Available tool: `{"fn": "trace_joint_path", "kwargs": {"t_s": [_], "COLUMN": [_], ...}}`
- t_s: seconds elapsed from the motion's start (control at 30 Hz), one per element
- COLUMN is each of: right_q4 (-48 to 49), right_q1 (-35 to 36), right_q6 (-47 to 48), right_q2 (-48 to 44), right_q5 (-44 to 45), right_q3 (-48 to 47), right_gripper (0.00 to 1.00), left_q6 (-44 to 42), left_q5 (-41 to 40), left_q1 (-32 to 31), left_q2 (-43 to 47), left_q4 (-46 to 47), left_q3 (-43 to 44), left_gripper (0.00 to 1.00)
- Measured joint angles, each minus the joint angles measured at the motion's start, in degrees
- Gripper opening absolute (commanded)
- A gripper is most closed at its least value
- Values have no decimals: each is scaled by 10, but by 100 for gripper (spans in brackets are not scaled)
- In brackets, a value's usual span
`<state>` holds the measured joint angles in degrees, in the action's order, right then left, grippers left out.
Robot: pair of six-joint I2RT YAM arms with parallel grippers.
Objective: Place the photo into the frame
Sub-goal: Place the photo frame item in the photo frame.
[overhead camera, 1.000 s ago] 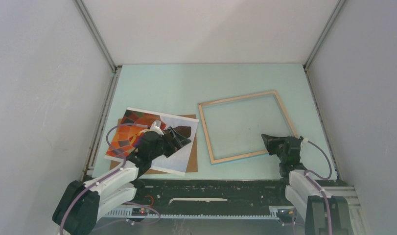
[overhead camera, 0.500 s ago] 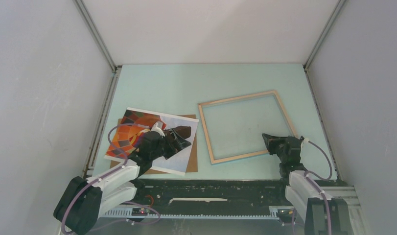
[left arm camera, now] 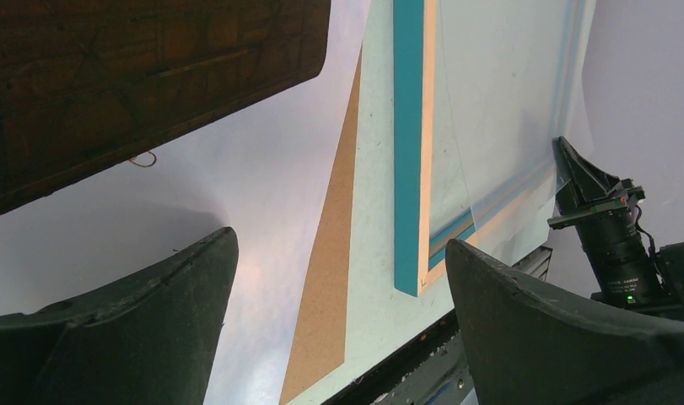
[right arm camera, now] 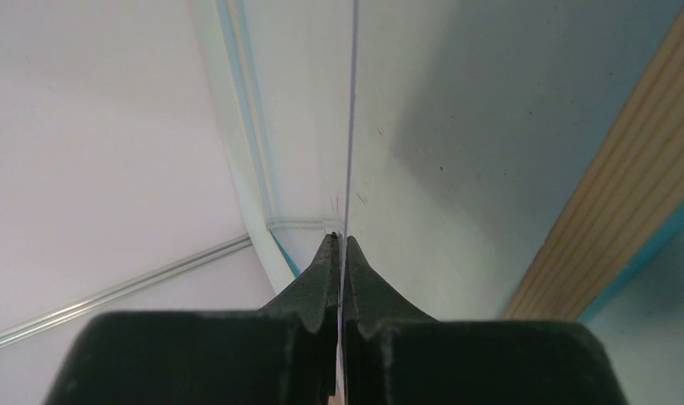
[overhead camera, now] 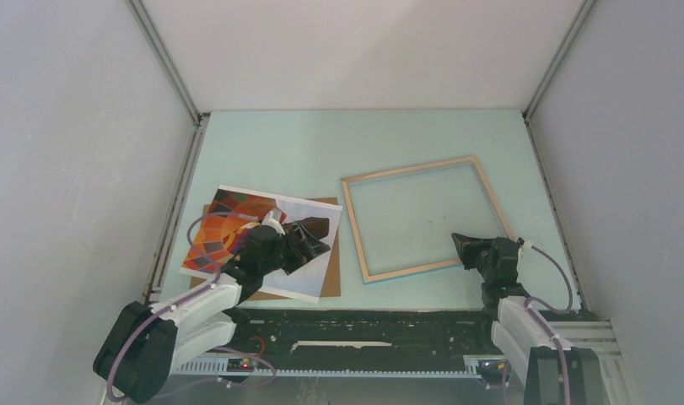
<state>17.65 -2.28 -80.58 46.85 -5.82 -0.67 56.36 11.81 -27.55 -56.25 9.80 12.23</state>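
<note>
Left pincer (left arm camera: 340, 239): wide open, gripping nothing; it hangs low over the right half of the photo, one dark finger (left arm camera: 136, 329) on either side of the wrist view.
Photo (overhead camera: 228, 221): rectangular white-bordered paper print, flat on the left of the pale green table (overhead camera: 321, 152), turned slightly askew. Its near-right part sits under the left pincer; whether the fingers touch it cannot be told.
Photo's look: orange-red balloon panels on the left, a dark brown block towards the right, pale sky below it.
Backing board (overhead camera: 331, 253): plain brown rectangle under the photo, showing beyond the photo's right and near edges.
Frame (overhead camera: 414, 170): large thin rectangular picture frame, lying just right of the backing board without touching it, light wood side up, bright blue along its edges, rotated a little on the table.
Right pincer (overhead camera: 460, 242): closed, tips pressed together, just inside the frame's near-right corner. A thin pale line runs edge-on from between the tips in the wrist view; what it is cannot be told.
</note>
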Motion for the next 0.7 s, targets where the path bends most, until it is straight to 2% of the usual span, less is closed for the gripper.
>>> {"fn": "trace_joint_path", "kwargs": {"t_s": [0.37, 0.7], "right_q4": [-7, -11], "right_q1": [5, 16], "right_q6": [-2, -6], "right_q2": [-6, -8], "right_q5": [0, 0], "right_q3": [0, 0], "right_gripper": [0, 0], "left_q6": [0, 2], "left_q5": [6, 10], "left_q1": [-2, -17], "left_q2": [-20, -59], "left_q4": [12, 36], "left_q3": [9, 28], "left_gripper": [100, 87]}}
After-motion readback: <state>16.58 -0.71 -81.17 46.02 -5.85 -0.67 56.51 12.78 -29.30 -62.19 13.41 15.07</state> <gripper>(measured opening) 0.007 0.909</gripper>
